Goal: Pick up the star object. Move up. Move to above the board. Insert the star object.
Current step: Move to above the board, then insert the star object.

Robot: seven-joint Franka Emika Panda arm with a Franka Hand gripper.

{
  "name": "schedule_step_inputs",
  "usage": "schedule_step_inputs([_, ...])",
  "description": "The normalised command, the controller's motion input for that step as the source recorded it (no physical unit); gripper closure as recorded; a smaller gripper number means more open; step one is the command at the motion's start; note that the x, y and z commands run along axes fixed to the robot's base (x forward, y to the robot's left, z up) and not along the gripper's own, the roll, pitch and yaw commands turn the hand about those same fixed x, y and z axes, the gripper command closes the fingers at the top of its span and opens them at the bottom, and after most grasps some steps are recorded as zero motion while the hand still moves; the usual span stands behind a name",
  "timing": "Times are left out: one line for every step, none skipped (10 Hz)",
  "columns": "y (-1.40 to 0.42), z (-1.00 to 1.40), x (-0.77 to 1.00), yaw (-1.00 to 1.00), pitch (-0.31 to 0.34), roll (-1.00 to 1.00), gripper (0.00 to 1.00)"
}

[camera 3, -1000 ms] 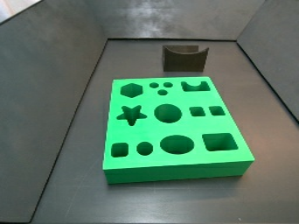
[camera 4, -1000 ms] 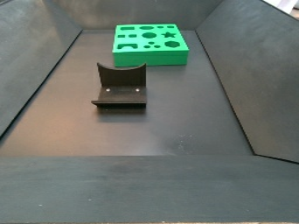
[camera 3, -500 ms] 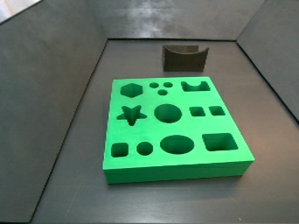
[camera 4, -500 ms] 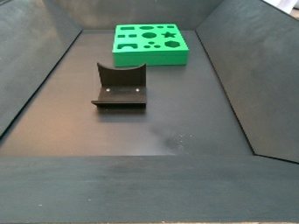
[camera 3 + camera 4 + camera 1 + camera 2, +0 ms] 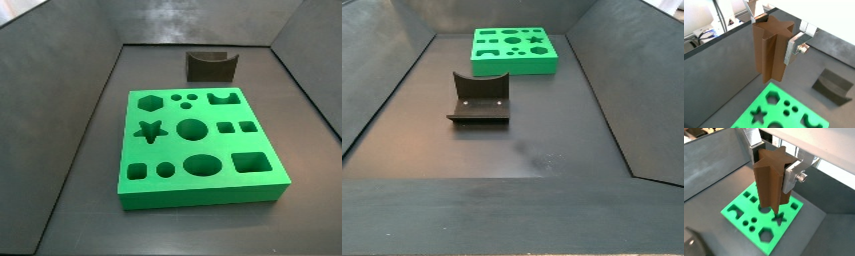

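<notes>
- In a wrist view: one star object [image 5: 769,50], a tall brown fluted post, hangs upright between the silver fingers [image 5: 795,46] of the gripper [image 5: 775,31], which is closed onto its upper part. Below it lies one corner of the green board [image 5: 784,107], cut off by the frame edge, with a star hole and several round holes showing. One dark fixture [image 5: 834,86] stands apart on the table [image 5: 791,75].
- In a wrist view: the same star object [image 5: 771,180] is clamped in the gripper [image 5: 774,155], held clear above the one board [image 5: 757,213]; its lower end hides part of the board's middle. A dark wall runs along one side, with open floor around the board.
- In a side view: one board [image 5: 201,150] with thirteen holes lies flat, bare table on all sides, walls rising beside it; one fixture [image 5: 211,65] stands behind it. Gripper and post are out of frame.
- In a side view: one fixture [image 5: 478,100] stands mid-table, the board [image 5: 513,50] well behind it near the back wall, wide open floor in front.
</notes>
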Motion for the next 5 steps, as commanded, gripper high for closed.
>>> schedule_step_inputs([-0.24, 0.02, 0.15, 0.00, 0.105, 0.07, 1.00])
schedule_step_inputs([0.00, -0.03, 0.00, 0.00, 0.000, 0.00, 1.00])
schedule_step_inputs([-0.07, -0.31, -0.07, -0.01, -0.073, 0.04, 1.00])
schedule_step_inputs([-0.19, -0.65, -0.18, -0.17, -0.154, 0.02, 1.00])
schedule_step_inputs([-0.26, -0.81, -0.15, -0.44, -0.179, 0.01, 1.00])
